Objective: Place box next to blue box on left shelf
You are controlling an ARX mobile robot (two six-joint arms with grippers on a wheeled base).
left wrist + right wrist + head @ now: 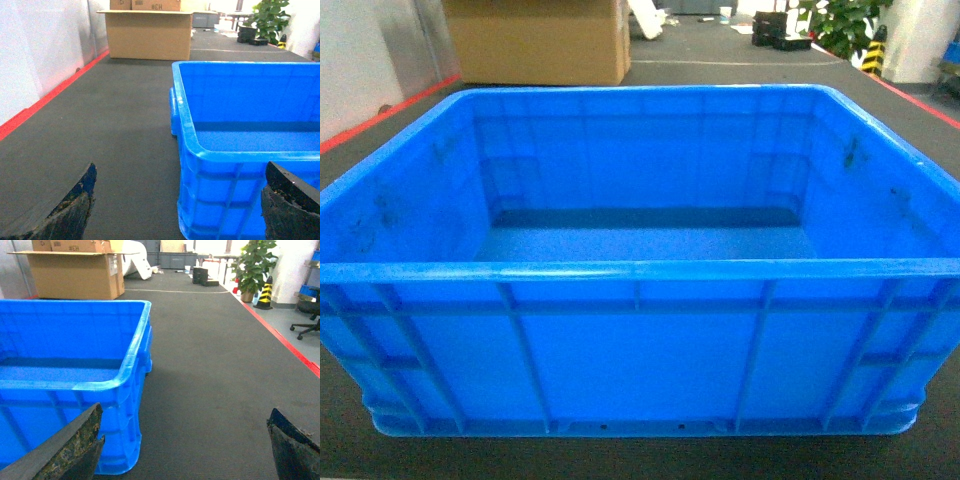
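While unladen, jaws wide beside box [640,350].

Bright-blue ribbed crate [640,350], dark grey textured floor [125,125], red floor stripe [45,100], brown cardboard boxes [75,275], yellow-black striped cone [264,292], green plant [252,262].

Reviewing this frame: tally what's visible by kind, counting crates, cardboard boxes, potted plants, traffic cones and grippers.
Blue crate: 1
Cardboard boxes: 3
Potted plant: 1
Traffic cone: 1
Grippers: 2, the left gripper and right gripper, both open
Total: 8
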